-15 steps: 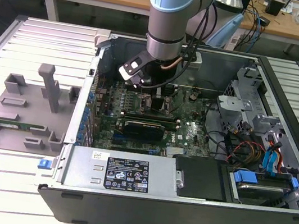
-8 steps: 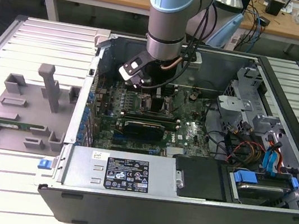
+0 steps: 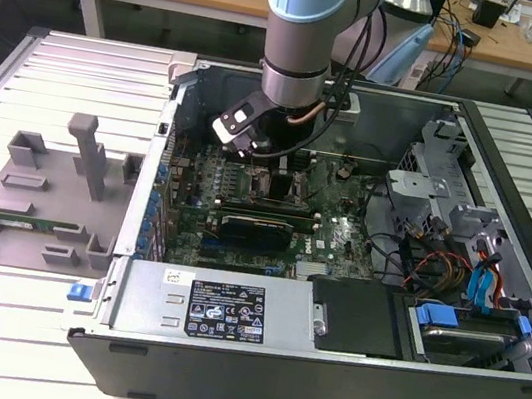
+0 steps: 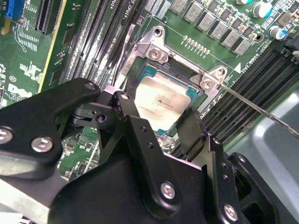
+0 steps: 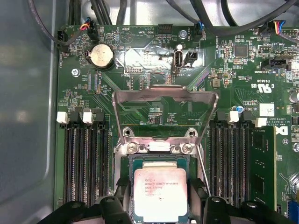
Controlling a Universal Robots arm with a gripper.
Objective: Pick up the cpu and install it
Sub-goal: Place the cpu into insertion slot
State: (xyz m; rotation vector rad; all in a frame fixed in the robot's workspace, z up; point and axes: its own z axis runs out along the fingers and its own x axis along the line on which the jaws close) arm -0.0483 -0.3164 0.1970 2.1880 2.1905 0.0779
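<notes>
The cpu [image 5: 160, 193], a silver-topped square chip with a green rim, lies flat and squared up in the dark socket [image 4: 154, 56] on the green motherboard [image 5: 154, 60]. My gripper [image 5: 160, 189] hangs straight over it inside the computer case [image 3: 331, 301]. One black finger stands against each of two opposite edges of the cpu [image 4: 163, 102], so the gripper [image 4: 159, 116] looks shut on it. The socket's metal load plate [image 5: 166, 100] stands flipped open behind the chip. In the exterior view the gripper [image 3: 272, 160] is low over the board.
Black memory slots [image 5: 84, 163] flank the socket on both sides, and a green memory stick [image 5: 261, 163] sits in one. A thin metal lever [image 4: 252, 105] sticks out beside the socket. Cables [image 3: 429, 256] and drive bays fill the case at the exterior view's right. A grey fixture tray [image 3: 44, 195] lies at its left.
</notes>
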